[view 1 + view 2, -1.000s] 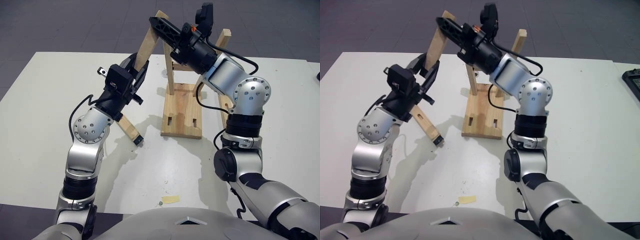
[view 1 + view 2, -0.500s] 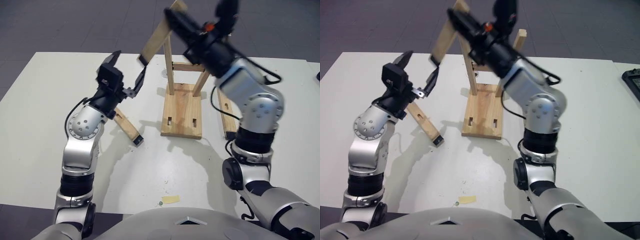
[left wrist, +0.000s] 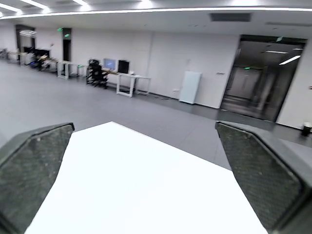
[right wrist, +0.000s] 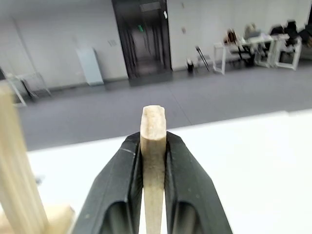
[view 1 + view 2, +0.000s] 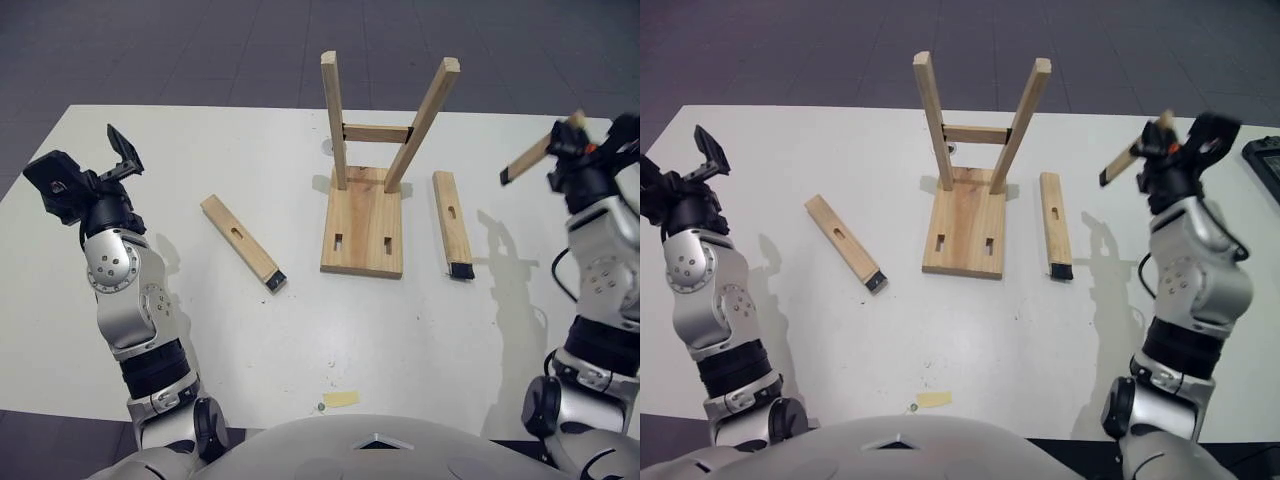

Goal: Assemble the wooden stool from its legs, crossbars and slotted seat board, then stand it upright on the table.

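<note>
"Fingers first: how do they stand?"

"My right fingers (image 4: 122,185) are clenched on a crossbar (image 4: 153,146), one flat against each side, and its end shows past their tips. My left fingers (image 3: 36,165) are spread wide, with nothing between them."

"Where are the grippers?"

"Take the board (image 5: 362,215) as the dial's centre, with twelve pointing away from me. My right gripper (image 5: 572,142) is raised at about two o'clock, over the right edge of the table (image 5: 300,340) and well apart from the board. The crossbar in it slants down toward the board, dark tip lowest, above the tabletop. My left gripper (image 3: 145,124) is raised at about ten o'clock, by the left edge."

"And the stool?"

"The board lies flat at mid-table. Two posts stand in its twelve o'clock end. The left post (image 5: 331,110) is close to upright and the right post (image 5: 425,115) leans out toward one o'clock. A crossbar (image 5: 378,132) joins them partway up. Two slots (image 5: 340,241) at the six o'clock end are open."

"Anything loose?"

"The left loose leg (image 5: 240,240) lies flat at nine o'clock, apart from the board and slantwise, its dark foot toward me. The right loose leg (image 5: 449,215) lies flat at three o'clock, just beside the board and along it, its foot also toward me. A yellow scrap (image 5: 340,398) lies at six o'clock, near the table's near edge."
</note>
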You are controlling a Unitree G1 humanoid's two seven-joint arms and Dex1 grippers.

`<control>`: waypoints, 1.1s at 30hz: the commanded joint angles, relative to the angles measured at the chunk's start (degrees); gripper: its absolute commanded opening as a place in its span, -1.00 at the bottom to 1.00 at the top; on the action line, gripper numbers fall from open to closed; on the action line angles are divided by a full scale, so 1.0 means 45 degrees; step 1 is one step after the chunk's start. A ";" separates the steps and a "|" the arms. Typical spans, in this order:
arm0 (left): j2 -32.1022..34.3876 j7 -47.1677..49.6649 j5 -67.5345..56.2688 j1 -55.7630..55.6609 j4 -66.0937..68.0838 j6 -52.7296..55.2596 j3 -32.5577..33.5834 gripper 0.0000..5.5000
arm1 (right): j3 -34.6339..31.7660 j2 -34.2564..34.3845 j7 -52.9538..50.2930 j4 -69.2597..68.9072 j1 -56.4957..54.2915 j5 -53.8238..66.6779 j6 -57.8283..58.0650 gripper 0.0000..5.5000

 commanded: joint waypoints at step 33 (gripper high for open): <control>0.0547 -0.0127 0.0918 -0.1192 0.1239 -0.0039 -0.1197 0.96 | -0.0227 0.1904 -0.0448 0.1583 0.0368 0.0850 -0.0864 -0.85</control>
